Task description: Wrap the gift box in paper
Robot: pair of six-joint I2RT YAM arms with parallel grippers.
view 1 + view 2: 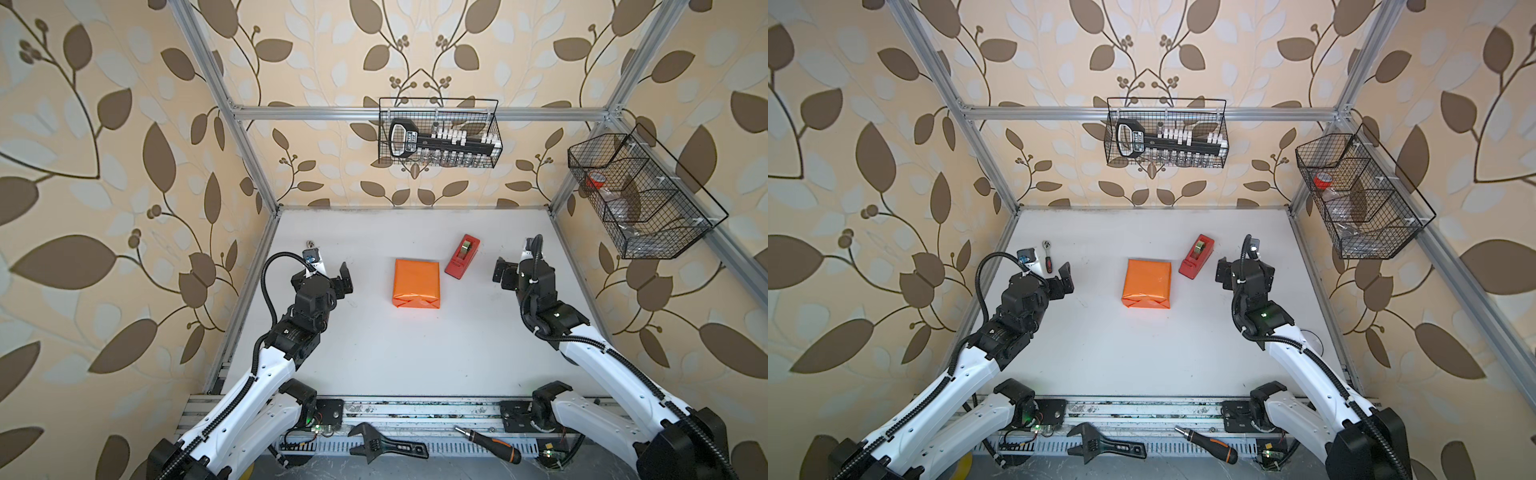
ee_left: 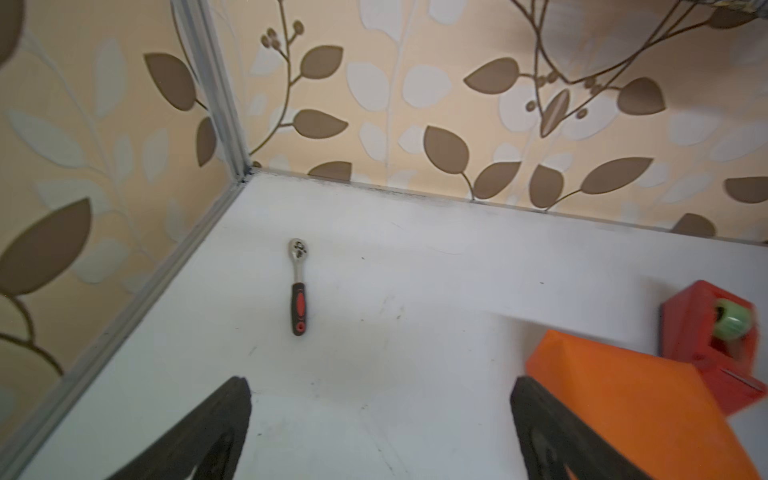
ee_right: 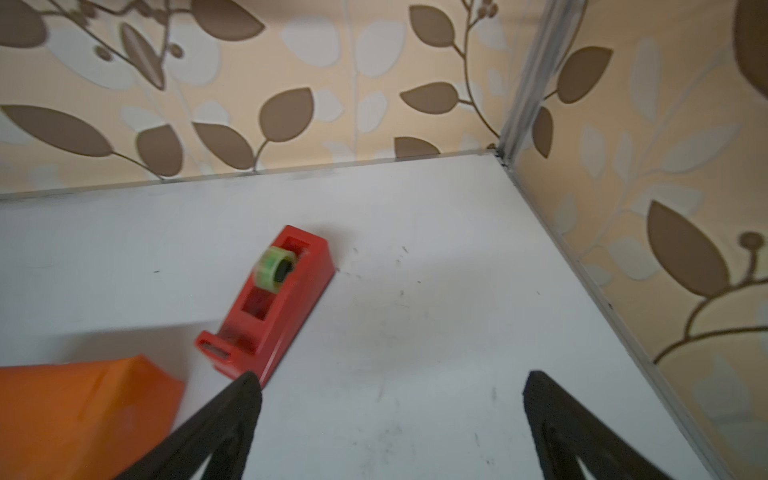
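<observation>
Left gripper point(image 2: 382, 419): jaws spread wide, nothing between them, hanging over bare table point(image 1: 415, 365) on the left side of the workspace. Right gripper point(image 3: 392, 401): also wide open and empty, over the right side. Neither touches anything.

The paper point(image 1: 416, 284) sits mid-table between the two arms, well apart from both, orange face out. It forms a closed, squarish parcel. The top is smooth. The near end shows triangular flaps folded in and lying flat. No olive green shows anywhere, so the gift box is judged to be fully enclosed inside. The far end of the parcel is not visible from any view.

Red tape dispenser point(image 1: 462, 257) stands just beside the parcel's far right corner, not touching it in the top views. Small ratchet point(image 2: 298, 286) lies off by the far left corner, unrelated.

Judgement: wrapping looks complete or all but complete. Whether tape secures the seams is too fine to tell. What may be left is only checking that the flaps hold.
</observation>
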